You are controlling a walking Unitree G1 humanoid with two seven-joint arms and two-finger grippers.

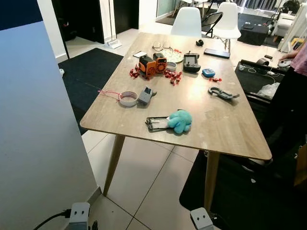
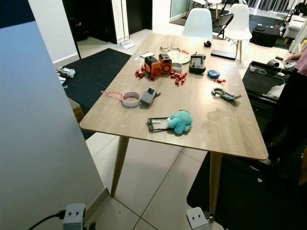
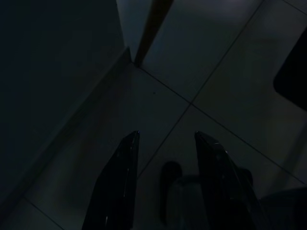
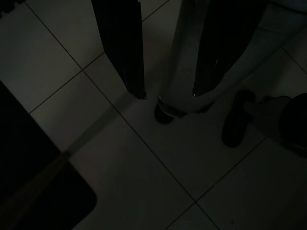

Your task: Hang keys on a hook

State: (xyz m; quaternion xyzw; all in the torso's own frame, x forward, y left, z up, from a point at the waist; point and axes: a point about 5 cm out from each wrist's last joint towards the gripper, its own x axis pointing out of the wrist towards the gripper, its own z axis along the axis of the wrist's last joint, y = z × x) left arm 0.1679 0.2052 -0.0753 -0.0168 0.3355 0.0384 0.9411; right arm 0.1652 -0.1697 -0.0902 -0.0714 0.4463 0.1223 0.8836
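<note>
Keys first: where are they?

I cannot pick out the keys for certain. On the tabletop point(image 1: 230, 129), towards the robot's right, lies a dark hooked clip point(image 1: 223, 93); whether anything hangs from it is too small to tell.

What else lies on that tabletop?

Near the front edge there is a teal plush toy point(image 1: 180, 120), touching a flat dark case point(image 1: 157, 123). Further back on the left, a roll of tape point(image 1: 128, 98) sits just beside a small grey device point(image 1: 145, 95). Beyond them are an orange toy point(image 1: 152, 64), scattered red pieces point(image 1: 173, 76), a black handheld unit point(image 1: 191, 62) and a small blue object point(image 1: 208, 73).

And the left end effector point(image 3: 166, 135)?

It hangs low over the floor tiles point(image 1: 148, 182) in deep shade, its two black fingers parted with nothing between them.

The right end effector point(image 4: 168, 96)?

It is much the same. It points down at the tiles, fingers spread and holding nothing.

Anything around the table?

A white chair point(image 1: 187, 22) stands at the far end, a person point(image 1: 292, 91) is at the right edge, a black rug point(image 1: 88, 72) lies on the left, and a pale wall point(image 1: 33, 134) is close by on the robot's left.
</note>
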